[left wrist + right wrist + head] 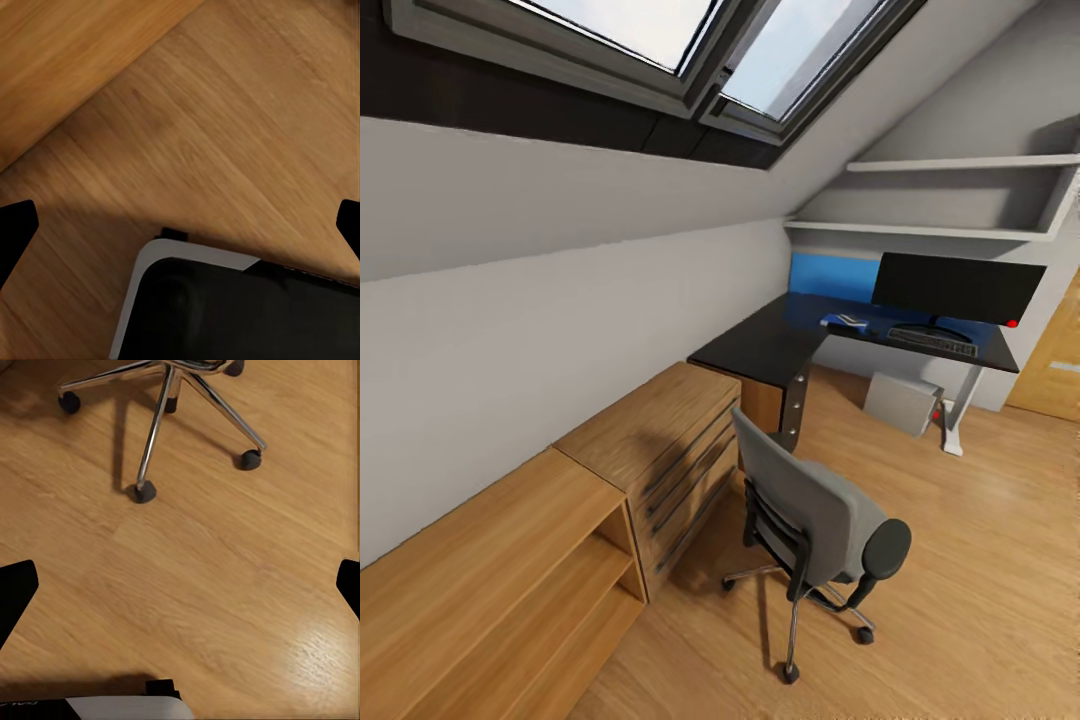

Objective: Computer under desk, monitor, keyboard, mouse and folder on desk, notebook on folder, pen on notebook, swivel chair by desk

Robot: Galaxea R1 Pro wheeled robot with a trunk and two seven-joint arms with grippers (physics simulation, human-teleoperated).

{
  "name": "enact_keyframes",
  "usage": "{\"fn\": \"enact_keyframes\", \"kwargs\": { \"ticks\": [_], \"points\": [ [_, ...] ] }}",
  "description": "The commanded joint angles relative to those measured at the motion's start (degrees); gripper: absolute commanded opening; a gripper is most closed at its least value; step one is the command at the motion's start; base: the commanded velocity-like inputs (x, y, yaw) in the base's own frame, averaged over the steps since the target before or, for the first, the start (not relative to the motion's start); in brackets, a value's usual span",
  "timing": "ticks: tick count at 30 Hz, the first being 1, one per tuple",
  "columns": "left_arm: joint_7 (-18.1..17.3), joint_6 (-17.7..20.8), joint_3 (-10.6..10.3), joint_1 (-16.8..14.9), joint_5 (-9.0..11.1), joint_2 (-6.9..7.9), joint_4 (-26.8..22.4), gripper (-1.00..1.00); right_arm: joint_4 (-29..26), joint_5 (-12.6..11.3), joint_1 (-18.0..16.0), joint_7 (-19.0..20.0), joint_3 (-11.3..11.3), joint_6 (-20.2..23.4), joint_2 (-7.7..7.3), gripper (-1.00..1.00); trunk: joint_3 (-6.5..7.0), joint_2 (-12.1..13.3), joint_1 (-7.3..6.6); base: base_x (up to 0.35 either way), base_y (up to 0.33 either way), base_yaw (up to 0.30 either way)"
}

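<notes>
You had the desk (780, 340) ahead with the monitor (957, 287) and keyboard (932, 341) on it, the grey computer (901, 402) below. The swivel chair (810, 510) stood apart from it; I judged repositioning remained. A blue item by the keyboard was too small to name. Your right wrist view showed the chair's castors. Both grippers' dark fingertips (15, 232) (15, 596) sat spread wide, holding nothing.

Swivel chair (815, 515) seat hidden behind backrest; items by folder (847, 321) too small to tell.
</notes>
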Motion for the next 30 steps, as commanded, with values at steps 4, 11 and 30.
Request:
{"fn": "enact_keyframes", "kwargs": {
  "ticks": [4,11,30],
  "points": [
    [-0.18,-0.14,0.33,-0.04,-0.05,0.01,0.03,1.0,0.12,-0.12,-0.07,-0.34,0.49,-0.16,0.04,1.0,-0.42,-0.1,0.02,0.0,0.0,-0.136],
    [-0.18,-0.14,0.34,-0.04,-0.05,0.03,0.03,1.0,0.12,-0.15,-0.07,-0.34,0.49,-0.16,0.04,1.0,-0.97,-0.1,0.02,0.0,0.0,-0.129],
    [-0.18,-0.14,0.32,-0.04,-0.05,0.0,0.03,1.0,0.12,-0.19,-0.07,-0.34,0.49,-0.16,-0.01,1.0,-1.95,-0.1,0.02,0.0,0.191,-0.179]
  ]
}}
